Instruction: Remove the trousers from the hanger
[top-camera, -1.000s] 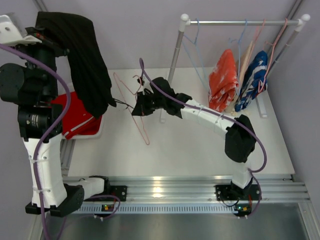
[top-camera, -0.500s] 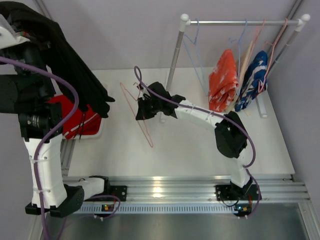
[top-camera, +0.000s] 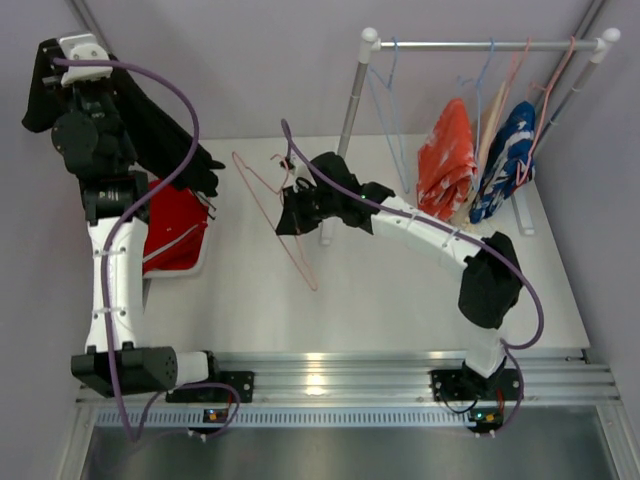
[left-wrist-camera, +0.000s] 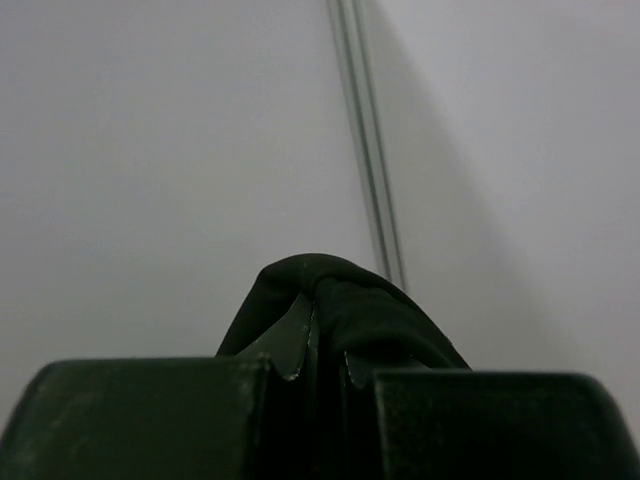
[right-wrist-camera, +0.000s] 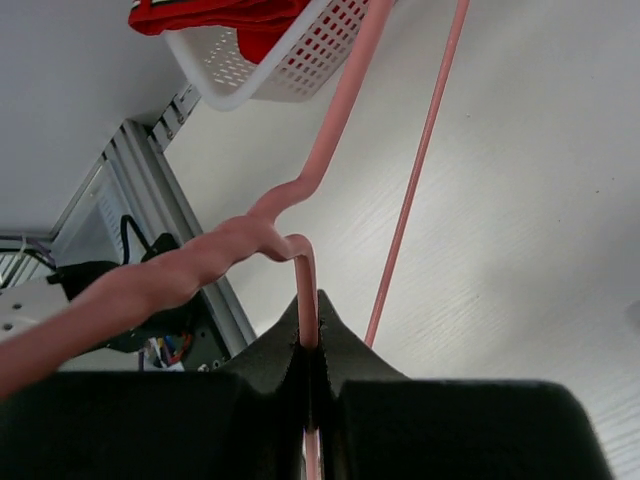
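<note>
The black trousers (top-camera: 165, 140) hang from my raised left arm at the far left, above the white basket (top-camera: 195, 268). In the left wrist view my left gripper (left-wrist-camera: 320, 335) is shut on a fold of the black trousers (left-wrist-camera: 340, 295). The red trousers (top-camera: 175, 225) lie in the basket. A bare pink hanger (top-camera: 290, 235) hangs over the table's middle, apart from the black trousers, with my right gripper (top-camera: 290, 212) shut on it. In the right wrist view my right gripper (right-wrist-camera: 310, 320) pinches the pink hanger (right-wrist-camera: 330, 150) at its neck, with the basket (right-wrist-camera: 290, 60) and red trousers (right-wrist-camera: 210, 12) beyond.
A clothes rack (top-camera: 480, 45) stands at the back right, its left post (top-camera: 350, 120) just behind my right gripper. On it hang an orange-and-white garment (top-camera: 447, 160), a blue-and-white garment (top-camera: 505, 160) and an empty blue hanger (top-camera: 385, 100). Walls close in left and right.
My left arm has swung back and left with the black trousers, away from the hanger. My right gripper has kept its grip on the hanger and shifted only slightly.
</note>
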